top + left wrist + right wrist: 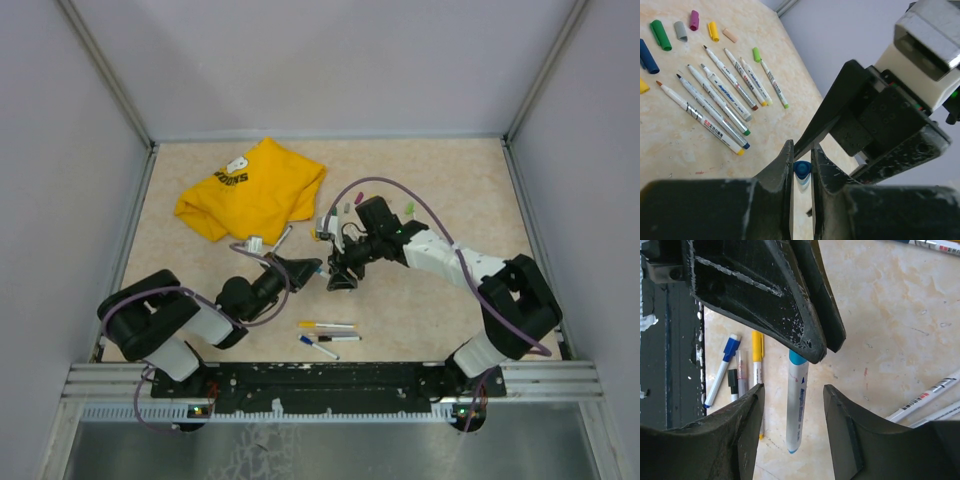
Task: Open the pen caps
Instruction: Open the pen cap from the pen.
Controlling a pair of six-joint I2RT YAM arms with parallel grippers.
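My left gripper [801,150] is shut on a pen at its blue cap [802,169], which shows end-on between the jaws. In the right wrist view the pen's white barrel [796,405] hangs below the left fingers [790,315]. My right gripper [794,392] is open, its jaws on either side of the barrel and apart from it. From above, the left gripper [312,268] and the right gripper [340,278] meet at mid-table. Several uncapped pens [722,95] lie in a row, with loose pen caps [660,34] beside them.
A yellow T-shirt [250,190] lies at the back left. Four pens [328,338] rest near the front edge, where the right wrist view shows a blue cap [730,347] and a yellow pen [757,347]. One pen in the row has its green cap [769,77] lying loose by its tip.
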